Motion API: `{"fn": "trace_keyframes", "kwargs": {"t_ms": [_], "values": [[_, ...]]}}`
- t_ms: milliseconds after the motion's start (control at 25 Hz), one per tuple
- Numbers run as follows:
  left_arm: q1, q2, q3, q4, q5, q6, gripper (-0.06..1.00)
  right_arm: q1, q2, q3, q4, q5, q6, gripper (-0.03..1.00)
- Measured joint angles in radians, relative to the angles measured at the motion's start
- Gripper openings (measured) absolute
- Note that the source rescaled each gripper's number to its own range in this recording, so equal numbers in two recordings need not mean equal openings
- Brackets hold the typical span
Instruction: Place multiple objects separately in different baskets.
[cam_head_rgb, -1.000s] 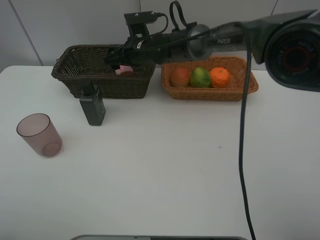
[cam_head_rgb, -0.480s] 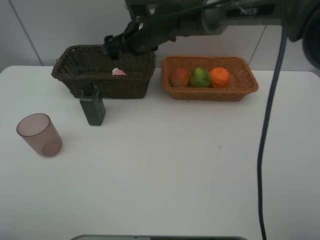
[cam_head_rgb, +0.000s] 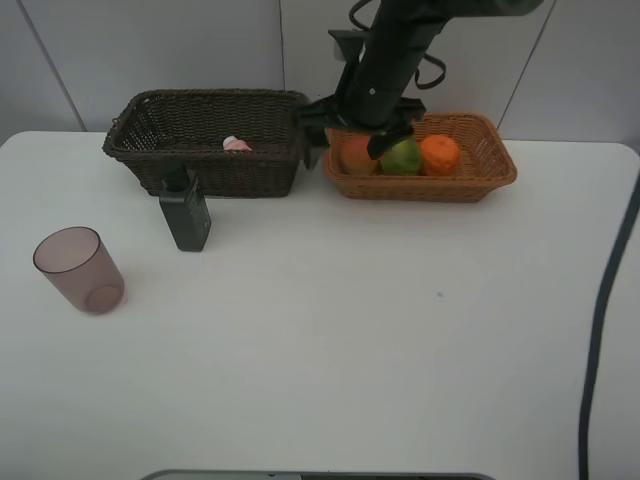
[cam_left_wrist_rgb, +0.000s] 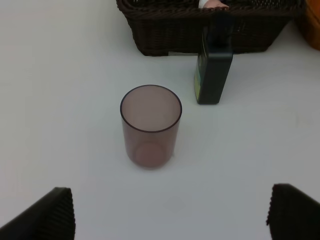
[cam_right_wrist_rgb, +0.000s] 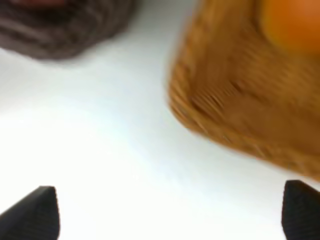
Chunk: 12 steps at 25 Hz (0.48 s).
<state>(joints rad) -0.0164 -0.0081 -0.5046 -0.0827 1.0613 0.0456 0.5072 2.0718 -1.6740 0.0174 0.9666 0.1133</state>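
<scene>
The dark brown basket (cam_head_rgb: 205, 150) holds the pink bottle (cam_head_rgb: 237, 144). The tan basket (cam_head_rgb: 470, 182) holds the red-orange fruit (cam_head_rgb: 356, 157), the green fruit (cam_head_rgb: 404, 157) and the orange (cam_head_rgb: 439, 153). The dark green bottle (cam_head_rgb: 185, 212) stands in front of the dark basket. The purple-brown cup (cam_head_rgb: 78, 270) stands at the left. My right gripper (cam_head_rgb: 347, 146) is open and empty above the gap between the baskets, partly hiding the red-orange fruit. My left gripper (cam_left_wrist_rgb: 167, 215) is open, just short of the cup (cam_left_wrist_rgb: 150, 125), with the bottle (cam_left_wrist_rgb: 214, 70) beyond.
The right wrist view is blurred. It shows the tan basket's corner (cam_right_wrist_rgb: 240, 115), the dark basket's edge (cam_right_wrist_rgb: 65, 30) and white table between them. A black cable (cam_head_rgb: 600, 330) hangs down the right side. The baskets stand close to the back wall.
My right gripper let go of the pink bottle in the dark basket. It then swung right to the gap between the baskets. The left arm has not visibly moved.
</scene>
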Motion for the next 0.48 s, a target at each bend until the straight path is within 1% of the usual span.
{"fn": "trace_keyframes", "kwargs": {"t_ms": [80, 200, 320, 480], "values": [[0.0, 0.0, 0.0, 0.0, 0.0, 0.0, 0.99, -0.036, -0.068, 0.094, 0.0, 0.001, 0.017, 0.96], [0.0, 0.0, 0.0, 0.0, 0.0, 0.0, 0.99, -0.105, -0.174, 0.253, 0.003, -0.03, 0.042, 0.96], [0.0, 0.0, 0.0, 0.0, 0.0, 0.0, 0.99, -0.19, -0.294, 0.405, 0.011, -0.071, 0.059, 0.96], [0.0, 0.0, 0.0, 0.0, 0.0, 0.0, 0.99, -0.298, -0.479, 0.567, 0.012, -0.087, 0.059, 0.96]]}}
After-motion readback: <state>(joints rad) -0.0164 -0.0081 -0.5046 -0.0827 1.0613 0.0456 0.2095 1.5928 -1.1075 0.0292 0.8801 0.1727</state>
